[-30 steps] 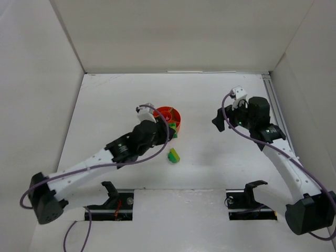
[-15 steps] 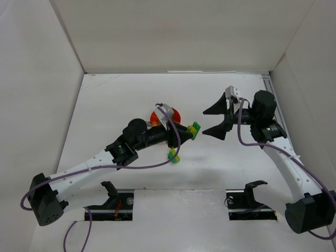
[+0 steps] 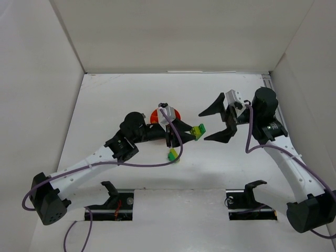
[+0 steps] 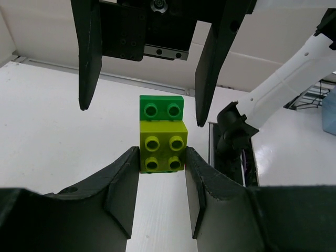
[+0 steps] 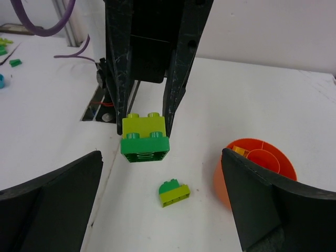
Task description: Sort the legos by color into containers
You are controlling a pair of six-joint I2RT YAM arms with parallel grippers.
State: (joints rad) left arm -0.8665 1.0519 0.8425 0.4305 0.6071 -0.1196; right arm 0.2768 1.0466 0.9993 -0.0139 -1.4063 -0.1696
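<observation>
**Top external view.** The left gripper (image 3: 192,131) reaches toward the middle of the white tabletop (image 3: 121,100). Its jaws pinch a two-colour lego stack (image 3: 198,131) held clear of the surface. The right gripper (image 3: 203,126) faces it from the opposite side with its jaws spread wide, and the stack sits just at their mouth. The round orange dish (image 3: 155,115) stands behind the left arm, which covers part of it. A second, loose green-and-lime lego (image 3: 172,154) lies on the tabletop near the dish, below the left gripper.

**Left wrist view.** The held stack consists of a lime brick with four studs showing, and a darker green brick with two studs showing at its far end. The two black fingers (image 4: 123,184) press on the sides of the lime brick, while the green brick projects beyond them. The right gripper's fingers hang on either side of the green end, with open space between each finger and the lego.

**Right wrist view.** The stack hangs at the tips of the left gripper's fingers, lime part above and green part below. It is well above the loose lego, which lies on its side, green uppermost. To the right, the dish shows a central round cup and divided outer sections. A yellow lego (image 5: 239,151) is visible in one near-left section, but the contents of the other sections cannot be told.
</observation>
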